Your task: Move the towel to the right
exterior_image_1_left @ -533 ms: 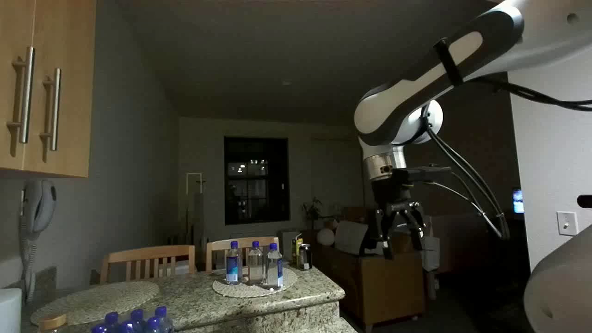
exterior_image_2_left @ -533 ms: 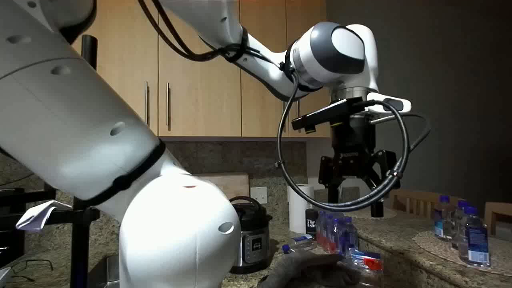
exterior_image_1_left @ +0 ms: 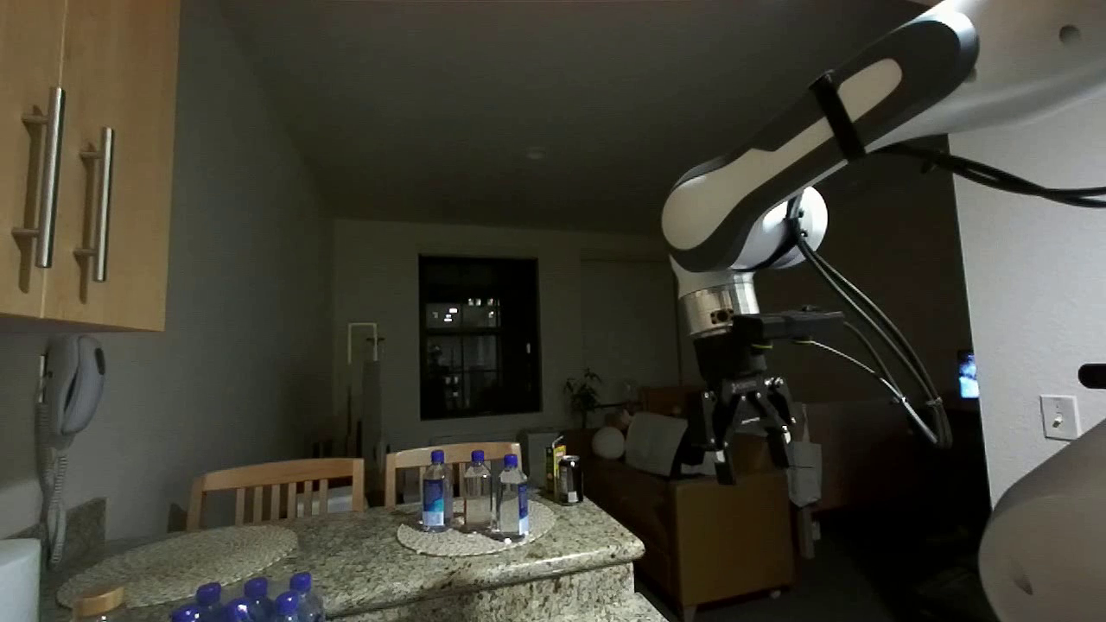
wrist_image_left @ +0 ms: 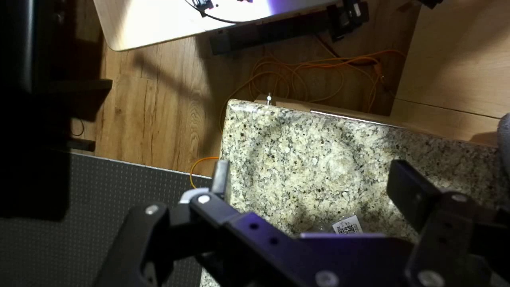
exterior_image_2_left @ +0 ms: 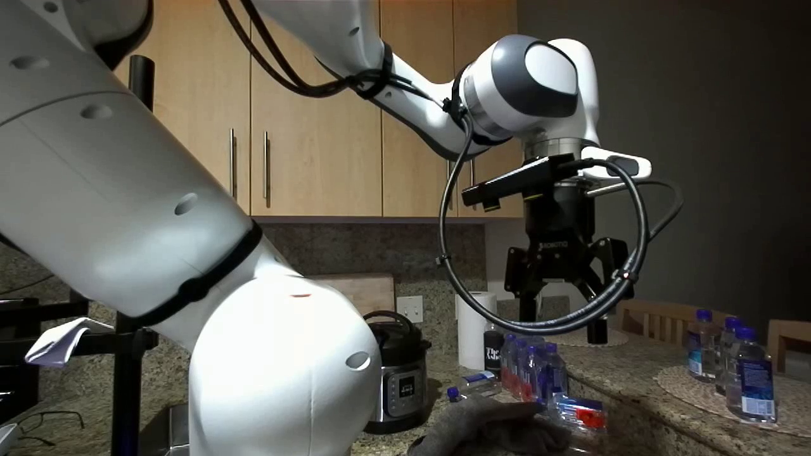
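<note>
A grey towel (exterior_image_2_left: pixel 472 419) lies crumpled on the lower counter at the bottom of an exterior view, partly cut off by the frame. A sliver of grey cloth, likely the same towel (wrist_image_left: pixel 505 137), shows at the right edge of the wrist view. My gripper (exterior_image_2_left: pixel 562 322) hangs well above the counter, pointing down, with a loop of cable crossing in front of it. Its jaws stand wide apart. In the wrist view granite with a small white printed label on it lies beneath the gripper (wrist_image_left: pixel 308 177), and nothing is between its fingers. The towel is out of sight in an exterior view that also shows the gripper (exterior_image_1_left: pixel 752 460).
Beside the towel are several upright bottles (exterior_image_2_left: pixel 532 370), a lying bottle (exterior_image_2_left: pixel 475 384) and a clear package with a red label (exterior_image_2_left: pixel 581 413). A pressure cooker (exterior_image_2_left: pixel 398 380) stands behind. Three bottles (exterior_image_1_left: pixel 478 492) occupy a mat on the raised counter. The granite counter's edge (wrist_image_left: pixel 228 131) shows below.
</note>
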`<state>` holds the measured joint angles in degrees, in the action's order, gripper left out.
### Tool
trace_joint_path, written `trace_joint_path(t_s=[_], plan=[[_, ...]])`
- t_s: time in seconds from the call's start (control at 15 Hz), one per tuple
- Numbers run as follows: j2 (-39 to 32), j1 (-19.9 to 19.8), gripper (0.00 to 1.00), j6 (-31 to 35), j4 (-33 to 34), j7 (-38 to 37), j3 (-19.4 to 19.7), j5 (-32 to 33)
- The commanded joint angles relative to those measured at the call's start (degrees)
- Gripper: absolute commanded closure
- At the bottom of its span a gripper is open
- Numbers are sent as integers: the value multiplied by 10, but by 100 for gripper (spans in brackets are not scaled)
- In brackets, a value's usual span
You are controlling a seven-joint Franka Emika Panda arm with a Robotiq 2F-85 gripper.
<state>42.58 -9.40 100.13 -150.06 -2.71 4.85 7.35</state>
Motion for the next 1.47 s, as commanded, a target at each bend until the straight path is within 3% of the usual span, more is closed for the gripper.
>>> trace_joint_path(t_s=[0.0, 0.93, 1.4], plan=[[0, 3, 0, -1, 1, -1, 2, 1], [0, 3, 0, -1, 1, -1, 2, 1], [-9, 35, 0, 74, -24, -87, -58, -35]])
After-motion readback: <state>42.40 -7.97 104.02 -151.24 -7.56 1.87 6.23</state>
